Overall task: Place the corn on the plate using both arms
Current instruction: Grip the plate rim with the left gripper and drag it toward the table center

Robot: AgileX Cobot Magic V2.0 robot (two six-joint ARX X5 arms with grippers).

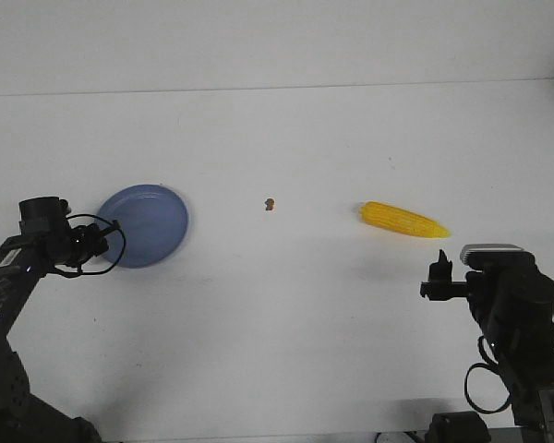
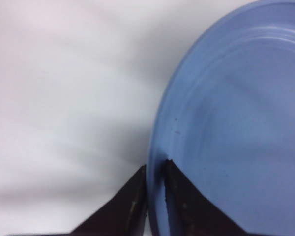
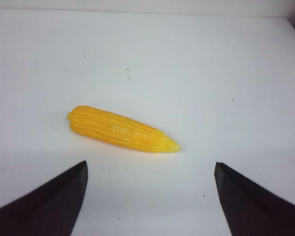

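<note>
We see the corn cob [image 1: 404, 220] lying flat on the white desk [image 1: 286, 332] at about 3 o'clock in the front view, its pointed tip toward our right arm, well apart from the blue plate [image 1: 152, 221], which sits at about 9 o'clock. A tiny brown speck [image 1: 270, 203] lies between them.

Our right pincer [image 3: 150, 196] is spread wide and holds nothing, with the cob lying in front of its fingers, not yet between them. Our left pincer [image 2: 155, 196] is nearly closed, its fingers on either side of the plate's rim, apparently gripping it; we cannot tell how firmly.

We judge the main risks as follows. The cob is round and tapered, so closing on its thin end could squeeze it out or roll it away across the desk. It also lies at a slant to the fingers, so a poorly turned approach might nudge it, not seize it. If the rim grip is shallow, the plate may tilt or slip when moved, and the corn could then roll off.
</note>
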